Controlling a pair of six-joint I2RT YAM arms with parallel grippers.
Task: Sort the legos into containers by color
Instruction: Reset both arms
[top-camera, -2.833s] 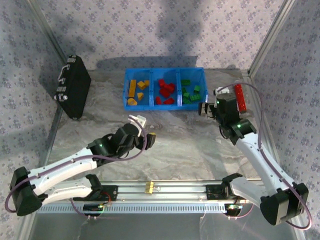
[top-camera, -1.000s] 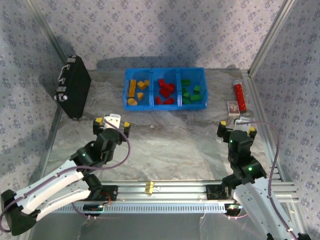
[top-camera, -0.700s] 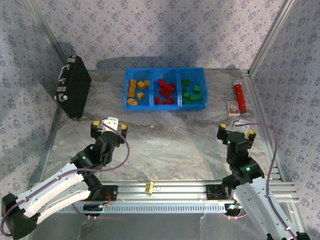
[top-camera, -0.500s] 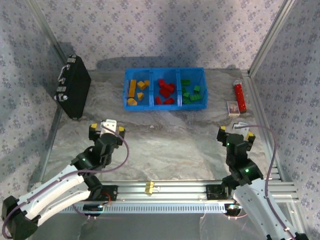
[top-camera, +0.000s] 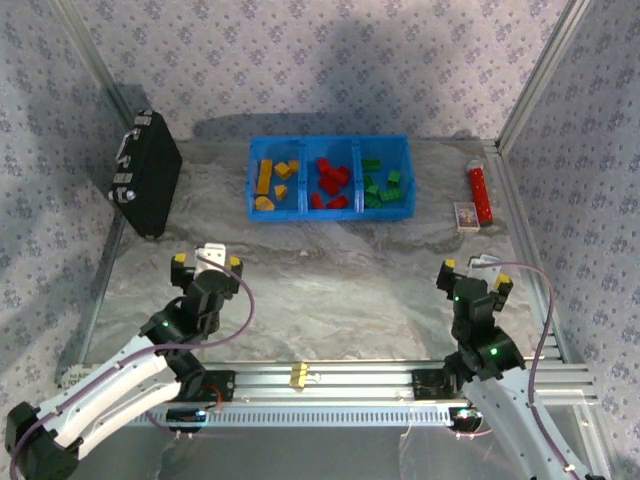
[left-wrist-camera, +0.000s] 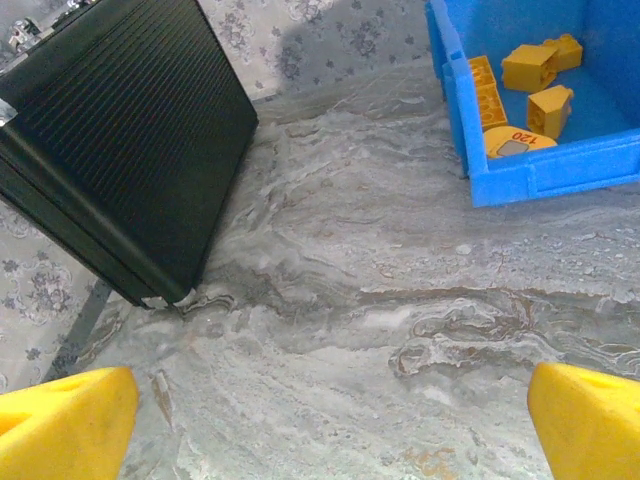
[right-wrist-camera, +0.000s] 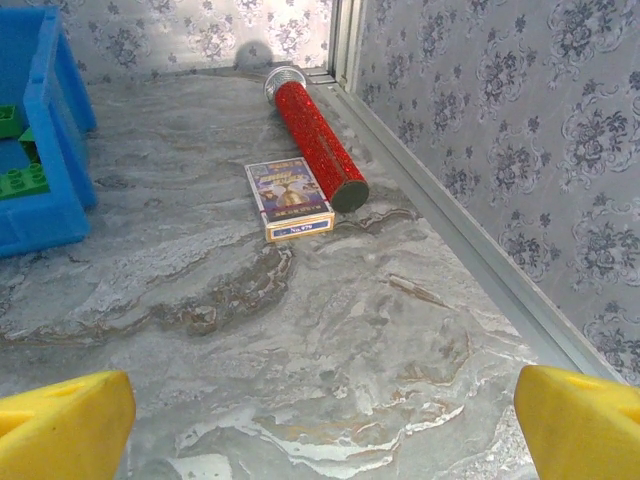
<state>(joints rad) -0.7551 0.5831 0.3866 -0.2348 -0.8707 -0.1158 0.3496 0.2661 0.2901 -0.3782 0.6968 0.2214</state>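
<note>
- The desk (top-camera: 330, 290) is the biggest thing here. It is grey and swirly and carries all the rest.
- The black case (top-camera: 147, 185) leans at the far left. It is not part of my job.
- The blue tray (top-camera: 330, 139) sits at the far middle of the desk, well apart from both my arms. It has three square rooms in a row. I think it is stiff, light plastic.
- The red tube (right-wrist-camera: 305, 135) lies by the right wall with the small box (right-wrist-camera: 288, 198) just beside it. I leave both alone.
- My left fingers (left-wrist-camera: 62, 420) are spread wide and hold nothing. They hang over bare desk on the near left.
- My right fingers (right-wrist-camera: 60, 425) are spread wide too, with nothing in them. They hang over bare desk on the near right.
- The legos (top-camera: 331, 180) are the smallest things. Every one I see lies in the tray: yellow in the left room, red in the middle, green in the right. The sorting looks done to me.
- I think each brick is hard, very light and will not bend or break.
- The sides look smooth, so a brick may slip. I would pinch two flat sides, not the bumpy top.
- The bricks lie close together, so I would come straight down on one or I may bump the others.
</note>
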